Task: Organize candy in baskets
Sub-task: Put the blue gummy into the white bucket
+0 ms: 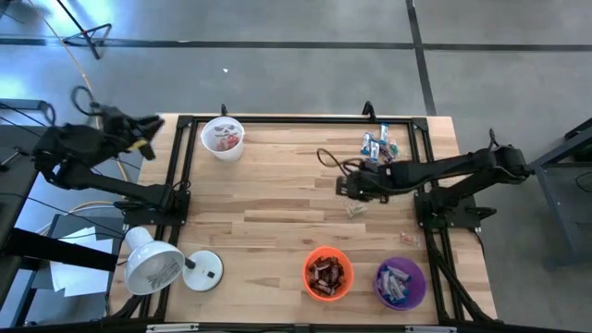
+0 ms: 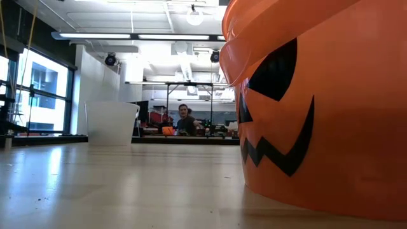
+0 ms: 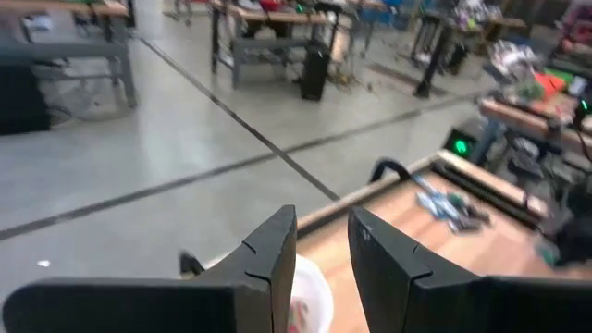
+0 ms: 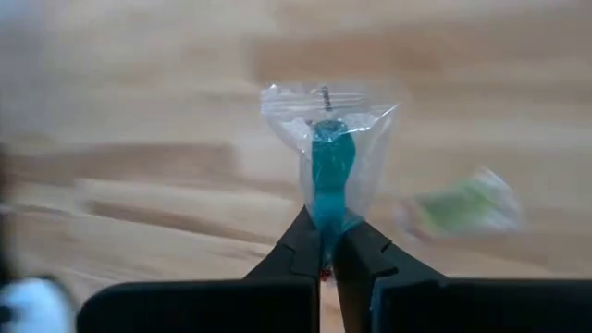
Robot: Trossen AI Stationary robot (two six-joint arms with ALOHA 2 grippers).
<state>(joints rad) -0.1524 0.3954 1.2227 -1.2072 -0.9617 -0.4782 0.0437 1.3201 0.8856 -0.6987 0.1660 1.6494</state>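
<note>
My right gripper [image 1: 344,188] [image 4: 324,245] is over the middle right of the table, shut on a teal candy in a clear wrapper [image 4: 326,166]. A pile of blue-and-white candy [image 1: 379,144] lies at the far right, and one loose candy [image 1: 356,211] lies near the gripper. The white basket [image 1: 222,137] stands at the far left and holds pinkish candy. The orange basket [image 1: 328,273] and the purple basket [image 1: 400,283] stand at the near edge, both with candy inside. My left gripper [image 1: 143,125] [image 3: 322,250] is open and empty, off the table's far left corner. My right gripper pinches the near end of the teal candy's clear wrapper [image 4: 326,220] between its two fingertips. The candy sticks out beyond the fingers, along their line. It looks lifted clear of the table.
A white dome-shaded lamp [image 1: 155,264] with a round base [image 1: 205,271] stands at the near left. A greenish candy [image 4: 462,208] lies on the wood beyond the held one. A black frame [image 1: 305,118] borders the table. A person [image 2: 184,121] sits in the room behind.
</note>
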